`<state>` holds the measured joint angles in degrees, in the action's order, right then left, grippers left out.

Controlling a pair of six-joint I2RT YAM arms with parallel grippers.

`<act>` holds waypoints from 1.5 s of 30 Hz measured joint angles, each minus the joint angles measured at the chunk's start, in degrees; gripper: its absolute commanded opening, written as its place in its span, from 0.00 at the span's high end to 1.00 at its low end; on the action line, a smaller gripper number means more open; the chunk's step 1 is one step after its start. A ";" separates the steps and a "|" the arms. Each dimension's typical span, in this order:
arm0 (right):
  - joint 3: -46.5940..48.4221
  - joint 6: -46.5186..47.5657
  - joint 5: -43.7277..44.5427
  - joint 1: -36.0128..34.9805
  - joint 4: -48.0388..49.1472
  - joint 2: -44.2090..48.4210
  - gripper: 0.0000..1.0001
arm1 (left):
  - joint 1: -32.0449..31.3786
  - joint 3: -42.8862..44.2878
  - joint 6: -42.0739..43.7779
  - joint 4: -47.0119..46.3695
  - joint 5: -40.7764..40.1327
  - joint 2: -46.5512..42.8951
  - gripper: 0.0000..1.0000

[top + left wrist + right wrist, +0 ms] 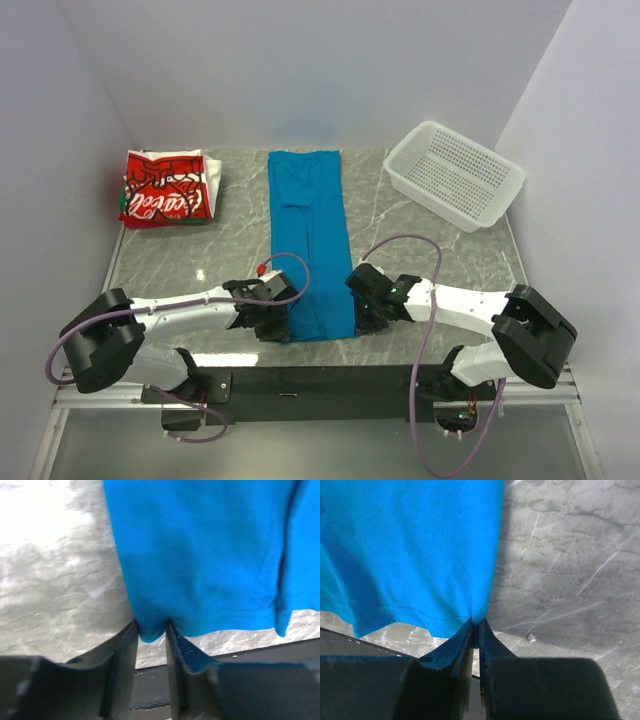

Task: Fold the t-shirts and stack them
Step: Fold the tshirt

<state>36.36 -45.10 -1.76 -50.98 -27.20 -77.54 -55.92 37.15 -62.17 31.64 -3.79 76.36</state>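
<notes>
Pinching blue t-shirt [310,235] hem, white basket [460,172] beyond

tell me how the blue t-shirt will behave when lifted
Probably floppy: the blue t-shirt lies flat as a long folded strip, and its hem puckers where the right gripper pinches it. Held at both near corners, with the left gripper too, it would likely sag between them. It looks thin, probably light.

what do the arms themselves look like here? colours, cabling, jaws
Left arm and right arm: white link shells, bulky black joint housings, black wrists. A lavender cable loops along each. Small red connector at the left wrist, green light on the right. Jaws are dark, flat slabs tapering to thin tips.
</notes>
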 measured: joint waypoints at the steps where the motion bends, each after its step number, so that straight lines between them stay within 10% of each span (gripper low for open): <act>1: 0.11 0.02 0.00 -0.07 -0.04 -0.17 0.88 | 0.00 -0.20 0.02 -0.63 0.28 0.00 0.74; 10: 0.92 0.00 0.07 -0.92 -1.66 -0.28 0.91 | -0.04 -1.05 0.55 -3.02 1.64 -0.04 1.00; 45: 13.53 -0.48 -4.79 -4.92 -18.97 4.37 1.00 | -4.31 1.40 0.15 5.99 10.60 -9.84 1.00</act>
<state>49.89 -45.58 -6.55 -55.90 -46.17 -73.17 -60.23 38.54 -62.02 37.63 6.81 66.52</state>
